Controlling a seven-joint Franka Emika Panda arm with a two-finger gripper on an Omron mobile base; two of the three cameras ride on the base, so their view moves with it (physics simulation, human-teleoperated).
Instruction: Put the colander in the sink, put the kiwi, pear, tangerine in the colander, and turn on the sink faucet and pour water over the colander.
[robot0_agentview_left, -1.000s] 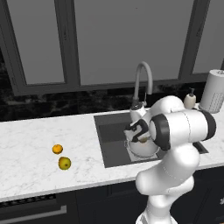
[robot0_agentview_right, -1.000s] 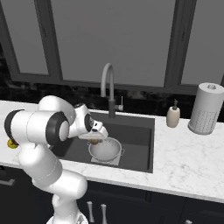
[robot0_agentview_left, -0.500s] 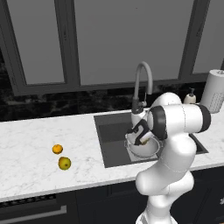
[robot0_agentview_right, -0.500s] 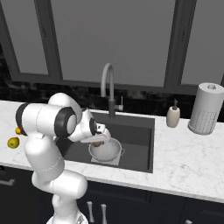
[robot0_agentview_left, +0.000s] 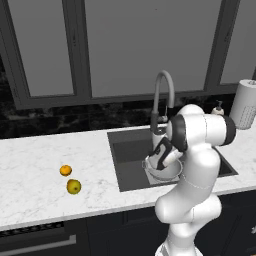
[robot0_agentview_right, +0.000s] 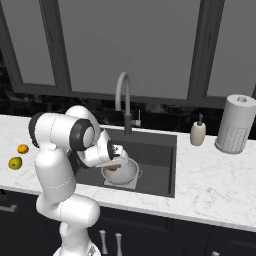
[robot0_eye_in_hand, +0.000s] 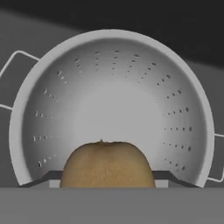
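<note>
The brown kiwi (robot0_eye_in_hand: 107, 166) sits between my fingertips (robot0_eye_in_hand: 168, 176), and my gripper (robot0_eye_in_hand: 108, 177) is shut on it just above the colander (robot0_eye_in_hand: 113, 100). The silver colander (robot0_agentview_right: 128, 173) (robot0_agentview_left: 169, 173) rests on the floor of the dark sink (robot0_agentview_right: 156, 150) (robot0_agentview_left: 129, 150). My hand points down into the bowl, with the gripper (robot0_agentview_right: 115, 161) (robot0_agentview_left: 161, 159) over its far side. The orange tangerine (robot0_agentview_left: 65, 170) (robot0_agentview_right: 22, 148) and the yellow-green pear (robot0_agentview_left: 74, 186) (robot0_agentview_right: 15, 162) lie close together on the white counter left of the sink. The grey gooseneck faucet (robot0_agentview_left: 162, 95) (robot0_agentview_right: 123, 95) rises behind the basin.
A white soap pump bottle (robot0_agentview_right: 198, 134) (robot0_agentview_left: 217, 108) and a paper towel roll (robot0_agentview_right: 235, 125) (robot0_agentview_left: 245, 102) stand on the counter right of the sink. Dark window panes and a black backsplash run behind. White marble counter (robot0_agentview_left: 35, 185) stretches to the left.
My hand has come down a little toward the colander with the kiwi still held. The fruits on the counter have not moved.
</note>
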